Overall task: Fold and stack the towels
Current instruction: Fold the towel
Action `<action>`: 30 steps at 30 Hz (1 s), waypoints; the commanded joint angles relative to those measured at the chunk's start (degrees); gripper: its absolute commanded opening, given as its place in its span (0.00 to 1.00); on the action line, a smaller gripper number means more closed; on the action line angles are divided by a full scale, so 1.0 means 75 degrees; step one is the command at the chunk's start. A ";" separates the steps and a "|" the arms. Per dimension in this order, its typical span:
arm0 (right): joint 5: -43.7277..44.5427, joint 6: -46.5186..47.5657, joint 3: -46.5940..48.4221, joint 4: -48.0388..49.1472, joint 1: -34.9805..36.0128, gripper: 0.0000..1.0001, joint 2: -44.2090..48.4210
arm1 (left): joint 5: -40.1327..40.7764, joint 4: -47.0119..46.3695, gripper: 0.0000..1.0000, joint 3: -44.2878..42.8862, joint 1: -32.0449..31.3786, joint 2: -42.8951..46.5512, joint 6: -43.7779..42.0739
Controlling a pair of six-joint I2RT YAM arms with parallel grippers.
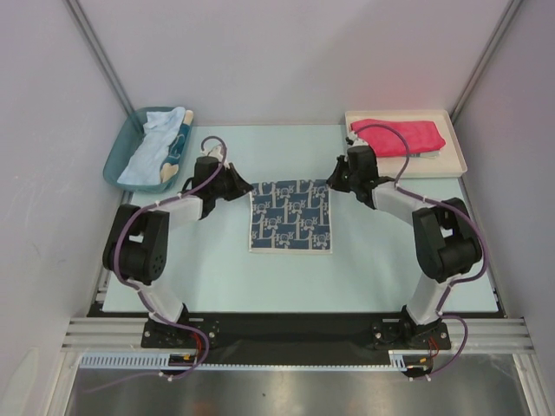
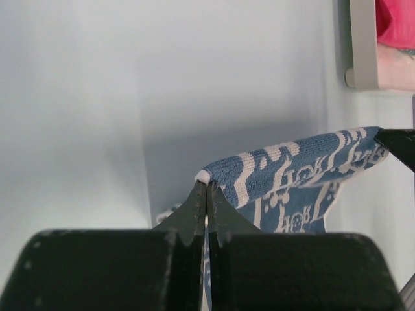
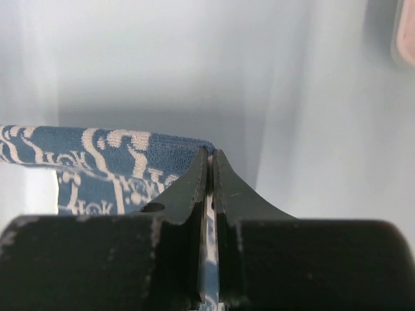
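Blue-and-white towel (image 1: 292, 215) sits mid-table (image 1: 217, 277) between the two arms, near part flat, far edge raised and stretched between the grippers. Left gripper (image 2: 207, 186) is pinched tight on the far left corner and right gripper (image 3: 209, 154) on the far right corner, with cloth showing between each pair of jaws. Red-pink towel (image 1: 399, 136) rests on the white tray (image 1: 460, 158) at far right; pale blue towel (image 1: 149, 154) lies crumpled in the teal bin (image 1: 120, 158) at far left.
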State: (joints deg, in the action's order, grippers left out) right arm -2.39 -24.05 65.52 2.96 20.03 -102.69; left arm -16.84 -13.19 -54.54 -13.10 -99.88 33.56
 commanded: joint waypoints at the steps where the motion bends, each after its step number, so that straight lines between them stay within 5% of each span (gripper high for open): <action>1: 0.0120 -0.0086 -0.0484 0.0390 0.0036 0.00 0.0567 | 0.0077 -0.0690 0.00 0.0486 0.0083 0.0589 0.0283; 10: 0.0319 -0.0262 -0.1739 0.0671 0.0399 0.00 0.1305 | 0.0101 -0.1381 0.00 0.1974 -0.0198 0.1445 0.0459; 30: 0.0776 -0.0508 -0.3017 0.0566 0.0856 0.00 0.2548 | 0.0511 -0.0667 0.00 0.2924 -0.0655 0.2652 0.0131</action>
State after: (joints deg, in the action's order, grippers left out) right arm 0.69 -27.35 43.57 6.22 25.89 -86.24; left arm -15.07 -18.39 -33.71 -17.47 -82.59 35.97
